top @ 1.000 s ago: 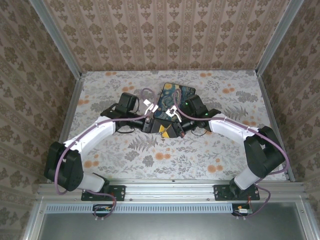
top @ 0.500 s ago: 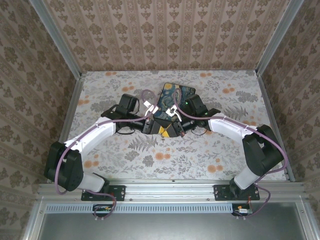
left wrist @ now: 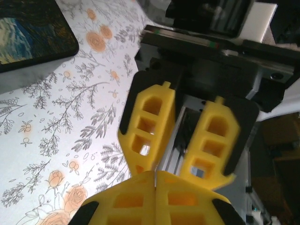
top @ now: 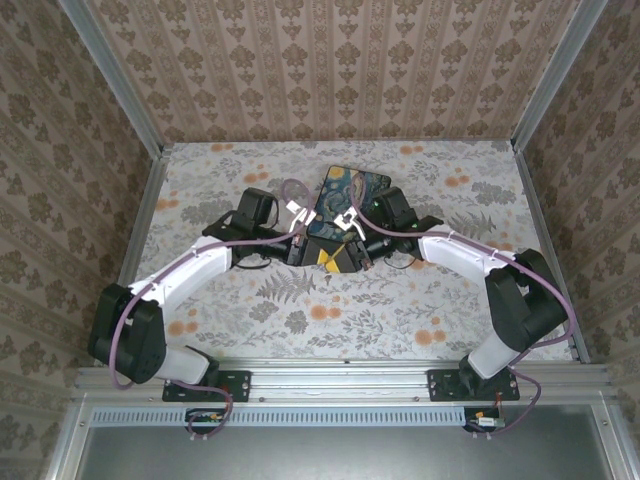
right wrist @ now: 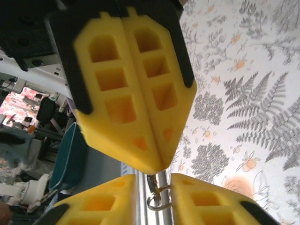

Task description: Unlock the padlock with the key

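Pinching flush together, the left gripper [right wrist: 157,165] points its tip straight into the gap of the right gripper [right wrist: 153,186], whose fingers stand apart on either side. In that gap, right at the left tip and in line with it, hangs a small metal piece with a ring [right wrist: 155,194], probably the key. Whether it is pinched I cannot tell. The padlock I cannot pick out. It is likely hidden where the two grippers meet, so both arms are about equally near. Just behind them lies the box [top: 350,188] on the table [top: 420,310], too low to crowd any turning.
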`<action>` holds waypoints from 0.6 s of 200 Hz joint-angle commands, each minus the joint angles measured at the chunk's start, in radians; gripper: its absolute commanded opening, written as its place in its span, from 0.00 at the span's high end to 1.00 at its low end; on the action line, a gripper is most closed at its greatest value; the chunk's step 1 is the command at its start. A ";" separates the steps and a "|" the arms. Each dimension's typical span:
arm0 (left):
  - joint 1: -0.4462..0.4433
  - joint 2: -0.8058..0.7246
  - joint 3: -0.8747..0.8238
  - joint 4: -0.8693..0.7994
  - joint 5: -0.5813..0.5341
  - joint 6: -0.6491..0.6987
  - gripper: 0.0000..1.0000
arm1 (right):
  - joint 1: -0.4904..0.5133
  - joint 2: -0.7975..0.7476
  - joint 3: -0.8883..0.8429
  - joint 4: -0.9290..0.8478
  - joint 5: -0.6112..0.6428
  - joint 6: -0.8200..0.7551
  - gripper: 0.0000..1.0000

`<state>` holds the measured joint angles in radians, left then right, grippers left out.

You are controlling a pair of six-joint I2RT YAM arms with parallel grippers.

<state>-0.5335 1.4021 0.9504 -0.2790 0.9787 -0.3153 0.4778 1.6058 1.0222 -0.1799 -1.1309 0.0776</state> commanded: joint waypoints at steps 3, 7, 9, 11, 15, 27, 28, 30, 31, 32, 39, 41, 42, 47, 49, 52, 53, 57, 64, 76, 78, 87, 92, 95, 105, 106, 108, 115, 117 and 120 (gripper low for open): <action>0.036 -0.036 -0.048 0.170 -0.058 -0.171 1.00 | -0.021 -0.016 -0.029 0.107 0.013 0.074 0.64; 0.043 -0.039 -0.056 0.202 -0.063 -0.201 1.00 | -0.023 -0.024 -0.044 0.136 0.017 0.096 0.62; 0.047 -0.040 -0.061 0.218 -0.064 -0.212 1.00 | -0.024 -0.027 -0.053 0.155 0.021 0.109 0.62; 0.050 -0.040 -0.065 0.230 -0.066 -0.227 1.00 | -0.025 -0.030 -0.060 0.169 0.025 0.121 0.61; 0.056 -0.044 -0.074 0.260 -0.071 -0.253 1.00 | -0.026 -0.037 -0.073 0.201 0.034 0.147 0.59; 0.072 -0.054 -0.097 0.340 -0.092 -0.326 1.00 | -0.027 -0.048 -0.109 0.308 0.071 0.239 0.57; 0.072 -0.056 -0.099 0.348 -0.093 -0.331 1.00 | -0.027 -0.049 -0.111 0.320 0.075 0.246 0.57; 0.073 -0.057 -0.101 0.360 -0.094 -0.340 1.00 | -0.027 -0.048 -0.117 0.341 0.081 0.267 0.56; 0.073 -0.059 -0.102 0.365 -0.096 -0.345 1.00 | -0.027 -0.049 -0.119 0.349 0.085 0.276 0.56; 0.072 -0.059 -0.104 0.371 -0.096 -0.349 1.00 | -0.027 -0.050 -0.121 0.361 0.089 0.283 0.56; 0.072 -0.064 -0.109 0.399 -0.110 -0.377 1.00 | -0.027 -0.049 -0.135 0.425 0.121 0.350 0.54; 0.073 -0.066 -0.110 0.404 -0.114 -0.385 1.00 | -0.027 -0.048 -0.139 0.443 0.134 0.371 0.54; 0.072 -0.067 -0.110 0.407 -0.116 -0.388 1.00 | -0.027 -0.047 -0.142 0.450 0.141 0.380 0.54; 0.072 -0.070 -0.112 0.423 -0.121 -0.405 1.00 | -0.027 -0.044 -0.148 0.490 0.171 0.426 0.53; 0.094 -0.071 -0.113 0.430 -0.122 -0.410 1.00 | -0.027 -0.042 -0.151 0.511 0.182 0.447 0.53; 0.100 -0.072 -0.112 0.439 -0.125 -0.417 1.00 | -0.027 -0.037 -0.155 0.539 0.196 0.474 0.52; 0.100 -0.074 -0.112 0.440 -0.126 -0.419 1.00 | -0.027 -0.037 -0.157 0.549 0.201 0.486 0.52; 0.100 -0.075 -0.111 0.444 -0.133 -0.426 1.00 | -0.027 -0.033 -0.163 0.587 0.225 0.526 0.52; 0.099 -0.078 -0.109 0.444 -0.149 -0.438 1.00 | -0.027 -0.028 -0.177 0.650 0.265 0.590 0.52; 0.100 -0.080 -0.108 0.450 -0.166 -0.452 1.00 | -0.025 -0.019 -0.206 0.787 0.307 0.684 0.51; 0.100 -0.080 -0.109 0.451 -0.168 -0.455 1.00 | -0.025 -0.018 -0.210 0.802 0.314 0.699 0.51; 0.102 -0.078 -0.109 0.455 -0.173 -0.463 1.00 | -0.022 -0.015 -0.228 0.868 0.341 0.748 0.51; 0.102 -0.074 -0.110 0.462 -0.170 -0.468 1.00 | -0.021 -0.013 -0.233 0.890 0.350 0.767 0.51; 0.102 -0.073 -0.111 0.467 -0.171 -0.470 1.00 | -0.021 -0.011 -0.235 0.897 0.356 0.777 0.51; 0.103 -0.069 -0.114 0.479 -0.173 -0.483 1.00 | -0.018 -0.009 -0.238 0.908 0.371 0.794 0.51; 0.103 -0.069 -0.115 0.480 -0.172 -0.484 1.00 | -0.018 -0.008 -0.238 0.908 0.372 0.795 0.51; 0.103 -0.069 -0.116 0.485 -0.172 -0.486 1.00 | -0.016 -0.009 -0.238 0.909 0.375 0.798 0.51; 0.104 -0.066 -0.121 0.499 -0.172 -0.496 1.00 | -0.015 -0.005 -0.238 0.915 0.381 0.805 0.51; 0.104 -0.066 -0.122 0.503 -0.172 -0.498 1.00 | -0.014 -0.003 -0.238 0.918 0.381 0.809 0.51; 0.104 -0.067 -0.123 0.507 -0.170 -0.502 1.00 | -0.013 0.000 -0.238 0.924 0.382 0.815 0.50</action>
<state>-0.4358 1.3472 0.8413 0.1509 0.8204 -0.7578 0.4561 1.5887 0.7940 0.5831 -0.8223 0.7605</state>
